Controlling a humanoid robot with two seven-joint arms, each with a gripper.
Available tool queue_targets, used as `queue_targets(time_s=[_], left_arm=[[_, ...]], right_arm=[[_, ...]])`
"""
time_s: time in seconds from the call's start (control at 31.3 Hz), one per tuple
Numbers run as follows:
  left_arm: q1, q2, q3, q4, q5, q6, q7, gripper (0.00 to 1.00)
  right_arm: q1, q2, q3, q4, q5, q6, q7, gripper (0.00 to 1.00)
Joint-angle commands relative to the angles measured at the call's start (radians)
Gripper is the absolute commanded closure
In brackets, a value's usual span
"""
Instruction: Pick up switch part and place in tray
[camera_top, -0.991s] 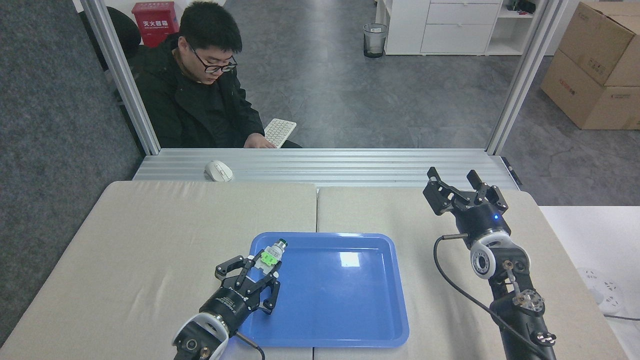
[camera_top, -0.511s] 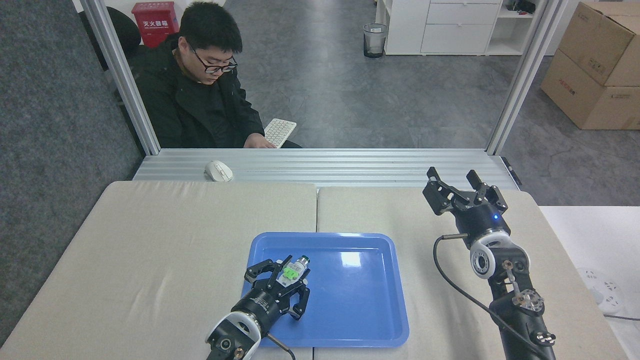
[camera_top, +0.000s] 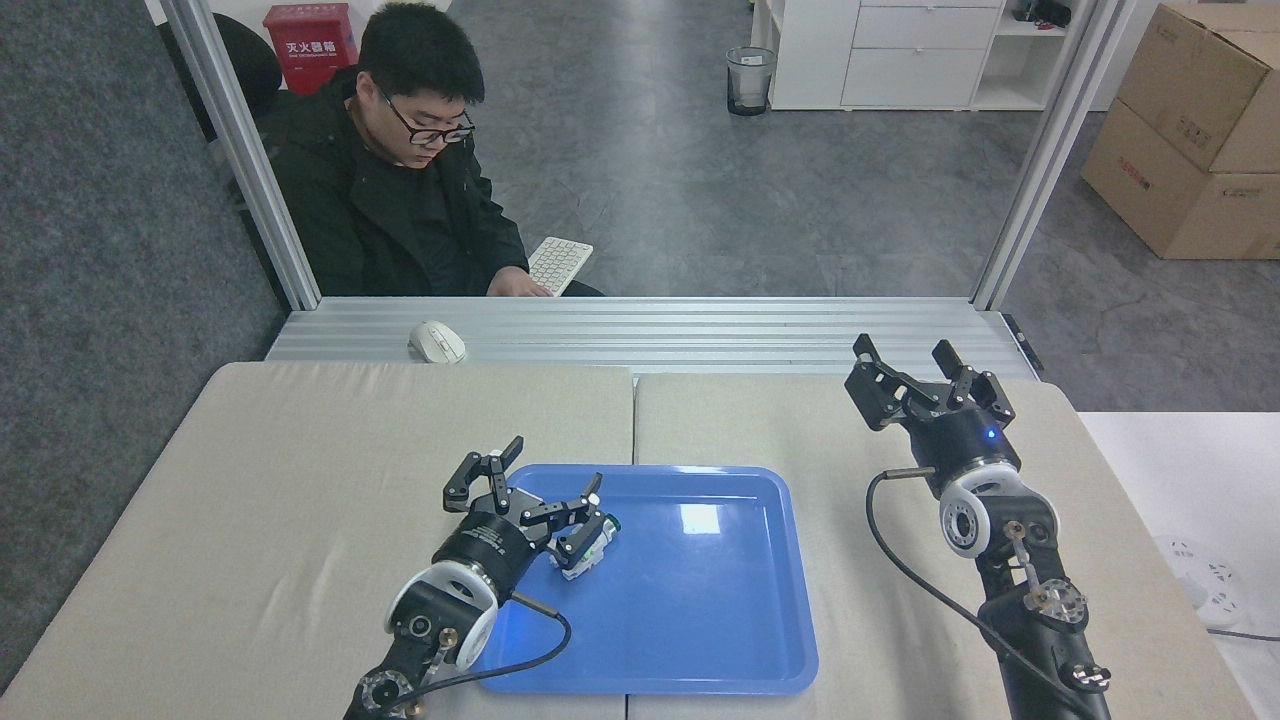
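The switch part (camera_top: 590, 545), white with a bit of green showing, lies inside the blue tray (camera_top: 700, 600) near its left side. My left gripper (camera_top: 552, 470) hovers open over the tray's far-left corner, its fingers spread wide with nothing between them; the right finger partly covers the part. My right gripper (camera_top: 905, 365) is raised open over the right cushion, far from the tray, and holds nothing.
A white mouse (camera_top: 437, 342) rests on the metal ledge (camera_top: 700, 330) behind the cushions. A person in a black jacket sits beyond it with a keyboard (camera_top: 558, 264). A black cable (camera_top: 905, 560) hangs from my right arm. A white side table (camera_top: 1190, 500) stands at right.
My left gripper opened and let go of the switch part, which now lies in the tray. The gripper rose. My right arm stayed still.
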Motion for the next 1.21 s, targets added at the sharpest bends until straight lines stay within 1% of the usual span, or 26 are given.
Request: queue_targets(time_s=[0.0, 0.06, 0.13, 0.22, 0.38, 0.48, 0.7, 0.96, 1.18], left_arm=[[-0.125, 0.103, 0.270, 0.137, 0.110, 0.009, 0.020, 0.01], [-0.136, 0.143, 0.270, 0.137, 0.112, 0.022, 0.026, 0.01], [-0.153, 0.167, 0.270, 0.137, 0.109, 0.041, 0.031, 0.01], [-0.165, 0.172, 0.270, 0.134, 0.109, 0.069, 0.031, 0.01], [-0.156, 0.158, 0.270, 0.085, 0.107, 0.140, 0.031, 0.01], [-0.135, 0.143, 0.261, 0.059, 0.107, 0.157, 0.031, 0.01], [-0.087, 0.117, 0.257, 0.007, 0.106, 0.157, 0.085, 0.01], [-0.075, 0.069, 0.257, -0.015, 0.104, 0.161, 0.094, 0.01], [-0.034, 0.065, 0.257, -0.018, 0.104, 0.161, 0.094, 0.01]], right_arm=[[0.000, 0.001, 0.000, 0.000, 0.000, -0.001, 0.000, 0.00], [0.000, 0.001, 0.000, 0.000, 0.000, -0.001, 0.000, 0.00], [0.000, 0.001, 0.000, 0.000, 0.000, -0.001, 0.000, 0.00], [0.000, 0.001, 0.000, 0.000, 0.000, -0.001, 0.000, 0.00], [0.000, 0.001, 0.000, 0.000, 0.000, -0.001, 0.000, 0.00], [0.000, 0.001, 0.000, 0.000, 0.000, -0.001, 0.000, 0.00], [0.000, 0.001, 0.000, 0.000, 0.000, -0.001, 0.000, 0.00], [0.000, 0.001, 0.000, 0.000, 0.000, -0.001, -0.002, 0.00], [0.000, 0.001, 0.000, 0.000, 0.000, -0.001, 0.000, 0.00]])
